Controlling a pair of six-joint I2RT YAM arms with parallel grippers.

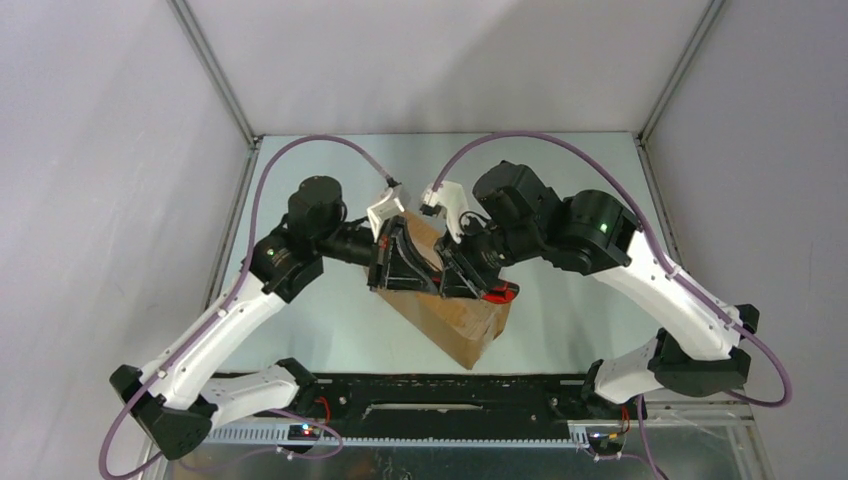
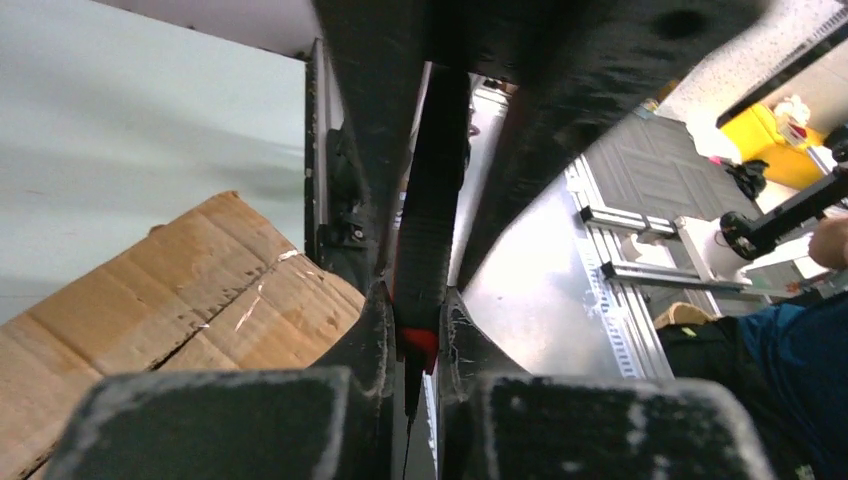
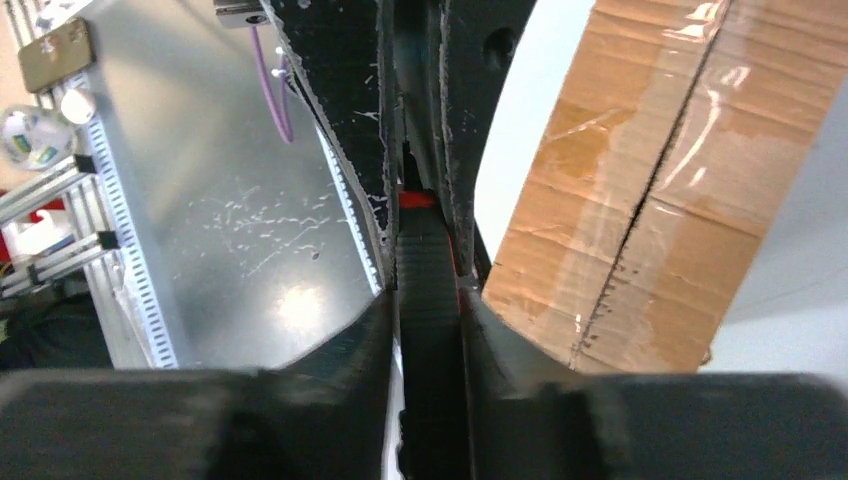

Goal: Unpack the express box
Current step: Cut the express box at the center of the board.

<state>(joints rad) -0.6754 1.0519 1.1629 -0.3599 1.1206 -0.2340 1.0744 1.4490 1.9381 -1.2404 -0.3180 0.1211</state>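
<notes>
Left tool [image 2: 415, 312], own wrist view: fingers [image 2: 365, 340] pressed together on a slim black ribbed bar with a red patch, taken to be the utility knife [image 2: 432, 220]. Nothing else sits between the pads.

Right tool [image 3: 428, 300], own wrist view: open around the same ribbed black bar, red showing just beyond the fingertips. The two tools face each other along the knife, fingers close together. Blade not visible in any view, so I cannot tell whether it is out.

Express box [image 1: 470, 325]: lies on the pale white table top at mid-workspace, set diagonally, near corner toward the arm bases. In the top view both tools hang over its far half. Whether either touches the cardboard I cannot tell. Red end of the knife pokes out to the right of the right tool, above the box.

Box state: flaps down. Right wrist view shows clear tape [image 3: 590, 200] laid along the centre seam [image 3: 655, 190], glossy and unbroken where visible. Nothing unpacked yet.

Step in hand (judgement): knife preparation, either a handover between the tools or a two-handed pull to expose the blade. Cutting has not begun, so the task is at an early stage.

Next move calls for:
- one tool alone keeping a firm pinch on the handle while the other lets go;
- blade confirmed out, tip pointed down;
- tip brought to one end of the taped seam, then drawn along it at shallow depth;
- free tool steadying the box, since a light carton is likely to slide under the drag.
</notes>
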